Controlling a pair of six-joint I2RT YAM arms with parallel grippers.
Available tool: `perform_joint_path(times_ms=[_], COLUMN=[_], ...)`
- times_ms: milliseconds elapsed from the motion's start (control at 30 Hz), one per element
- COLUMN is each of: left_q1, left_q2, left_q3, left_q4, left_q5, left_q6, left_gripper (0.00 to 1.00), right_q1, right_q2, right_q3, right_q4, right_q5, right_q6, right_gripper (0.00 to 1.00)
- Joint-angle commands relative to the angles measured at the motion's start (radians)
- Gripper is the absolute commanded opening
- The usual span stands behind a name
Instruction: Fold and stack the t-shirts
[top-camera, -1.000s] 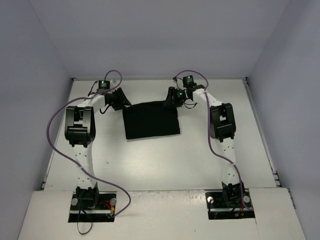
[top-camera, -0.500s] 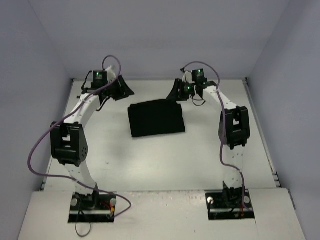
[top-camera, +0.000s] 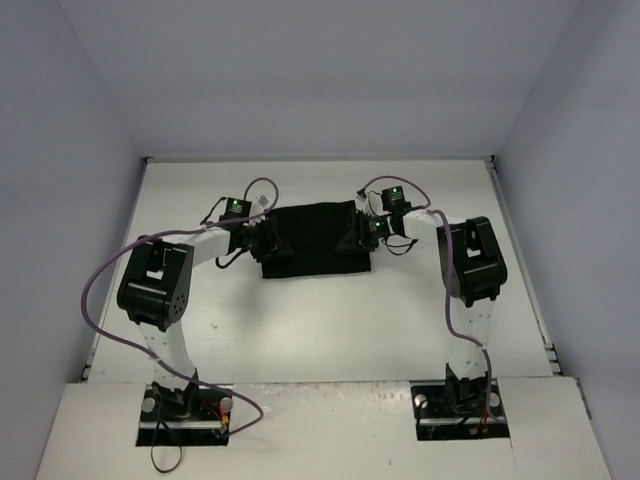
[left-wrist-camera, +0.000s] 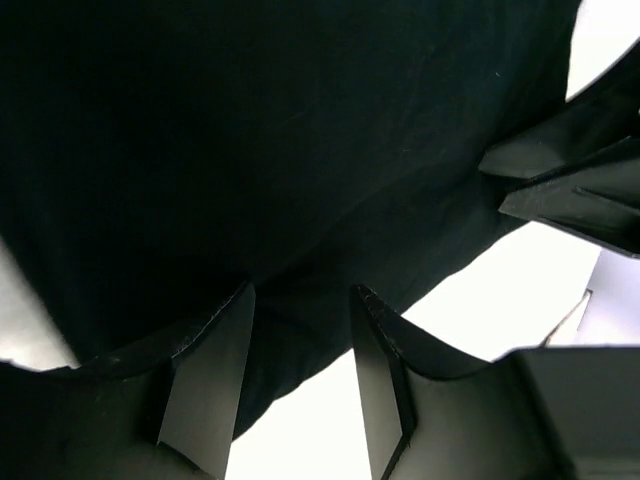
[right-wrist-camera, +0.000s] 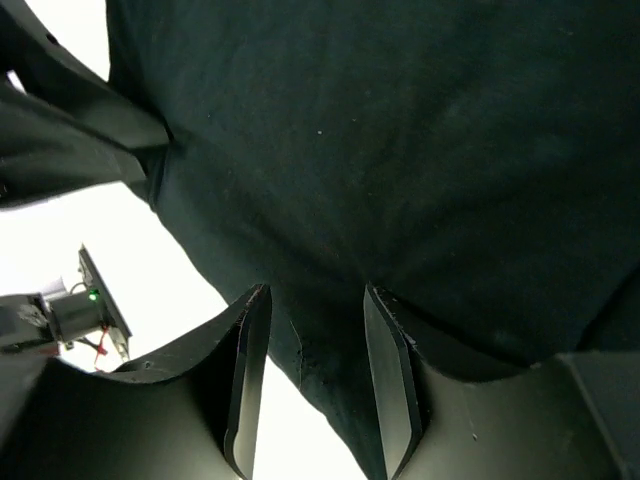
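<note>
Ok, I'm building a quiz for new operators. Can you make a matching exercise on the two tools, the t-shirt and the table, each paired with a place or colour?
Things:
1. left tool
2. right tool
3. t-shirt
4. table

Places or colours:
a. white
b. at the t-shirt's right edge in the top view
c. black, lying between the two tools
d. at the t-shirt's left edge in the top view

Pairs: 1-d, 2-b, 3-c, 4-a

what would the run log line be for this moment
t-shirt: folded rectangle on table | left gripper: open, astride shirt's left edge | right gripper: open, astride shirt's right edge
</note>
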Motion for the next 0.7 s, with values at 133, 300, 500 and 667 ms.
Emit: perform_joint_path(times_ms=[133,300,500,667], left_q1=[0.004,0.004,0.030,0.116], left_q2=[-0.143,-0.344,-0.573,-0.767], left_q3=[-0.144,-0.043,0.269,0.407], left_q4=[-0.048,-0.281,-0.617,-0.756], left_q5=[-0.093,-0.182,-0.440,-0.597], left_q6=[0.026,0.122,0.257,0.332], left_gripper=[0.41,0.42,0.48,0.60], right_q1=[0.000,0.003,0.002,-0.007], right_q2=[-0.205,-0.454,-0.743,-0.955], right_q3=[-0.266,-0.271,-0.072,0.037], right_q4=[0.045,-0.006,-0.251,-0.351], right_q5=[0.204,0.351,0.668,0.959], right_q6=[0.010,0.035,-0.024,-0.060], right_gripper=[0.40,0.43,0.58,0.75])
